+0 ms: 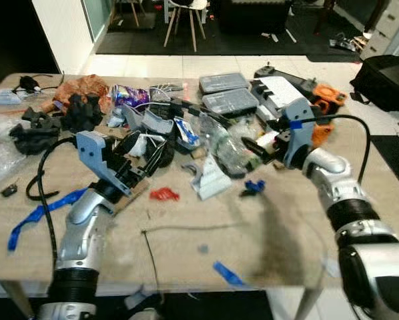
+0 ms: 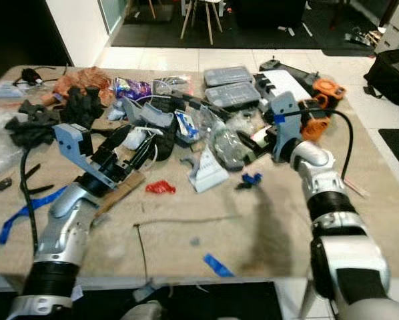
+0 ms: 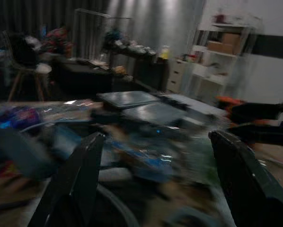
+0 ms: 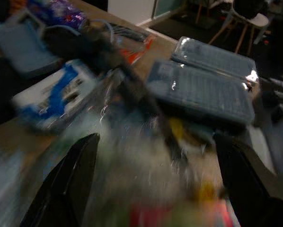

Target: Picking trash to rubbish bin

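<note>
You face a wooden table (image 1: 266, 240) on pale tiled floor (image 1: 186, 65); beyond it, a dark rug (image 1: 253, 41), wooden-legged chair (image 1: 186, 17), white drawers (image 1: 393, 23).

Crumpled clear plastic wrapper (image 1: 227, 148) lying flat among clutter, just ahead of right gripper (image 1: 253, 148). Small red plastic scrap (image 1: 163, 195) flat on wood, near left gripper (image 1: 148, 155). Blue plastic scrap (image 1: 255, 187) just below right gripper.

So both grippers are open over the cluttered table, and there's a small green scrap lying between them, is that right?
Nearly right. The scrap between the left gripper and right gripper is red, not green, as the left eye view shows. Both grippers are open over the table.
</note>
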Controlling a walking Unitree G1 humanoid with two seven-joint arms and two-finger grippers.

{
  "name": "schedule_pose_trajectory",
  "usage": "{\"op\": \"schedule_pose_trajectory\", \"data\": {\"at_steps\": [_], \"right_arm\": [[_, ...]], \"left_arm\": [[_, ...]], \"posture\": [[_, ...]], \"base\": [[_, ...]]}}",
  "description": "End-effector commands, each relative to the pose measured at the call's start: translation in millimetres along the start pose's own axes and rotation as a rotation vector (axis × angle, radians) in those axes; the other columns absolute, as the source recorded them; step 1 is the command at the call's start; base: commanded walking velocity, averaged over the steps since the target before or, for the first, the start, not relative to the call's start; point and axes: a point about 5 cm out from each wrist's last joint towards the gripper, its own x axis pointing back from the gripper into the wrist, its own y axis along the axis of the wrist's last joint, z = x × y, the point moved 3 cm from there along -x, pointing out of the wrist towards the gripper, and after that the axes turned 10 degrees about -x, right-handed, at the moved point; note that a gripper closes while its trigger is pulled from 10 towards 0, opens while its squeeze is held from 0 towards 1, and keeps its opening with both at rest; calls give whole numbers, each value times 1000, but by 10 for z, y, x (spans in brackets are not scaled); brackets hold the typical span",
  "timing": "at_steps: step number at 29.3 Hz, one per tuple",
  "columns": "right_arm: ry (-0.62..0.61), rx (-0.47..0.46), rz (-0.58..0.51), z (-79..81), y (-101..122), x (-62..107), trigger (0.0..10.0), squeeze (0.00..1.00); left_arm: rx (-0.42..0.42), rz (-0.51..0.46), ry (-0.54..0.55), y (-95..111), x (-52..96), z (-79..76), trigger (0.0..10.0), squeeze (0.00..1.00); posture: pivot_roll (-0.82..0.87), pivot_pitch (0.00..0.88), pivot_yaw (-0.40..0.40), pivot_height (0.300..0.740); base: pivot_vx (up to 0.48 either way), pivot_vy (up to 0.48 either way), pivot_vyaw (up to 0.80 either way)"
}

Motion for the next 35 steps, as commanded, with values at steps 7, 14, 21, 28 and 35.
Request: {"op": "schedule_pose_trajectory", "data": {"at_steps": [7,14,21,28,35], "right_arm": [[32,4,47,24,-66,9,10000,0],[189,7,95,211,-147,25,10000,0],[280,-35,125,297,-186,61,10000,0],[422,-74,128,397,-117,158,10000,0],[430,-95,157,346,24,206,10000,0]], "left_arm": [[10,-3,-12,12,-15,-18,10000,0],[9,1,-28,10,0,-30,10000,0],[7,13,-49,-11,4,-69,10000,0],[2,11,-123,11,39,-138,10000,0],[-22,69,-385,79,268,-322,10000,0]], "posture": [[14,0,-52,740],[13,0,-53,740],[13,0,-53,740],[11,0,-53,740],[11,0,-53,740]], "base": [[268,0,0],[0,0,0],[0,0,0],[0,0,0],[0,0,0]]}}
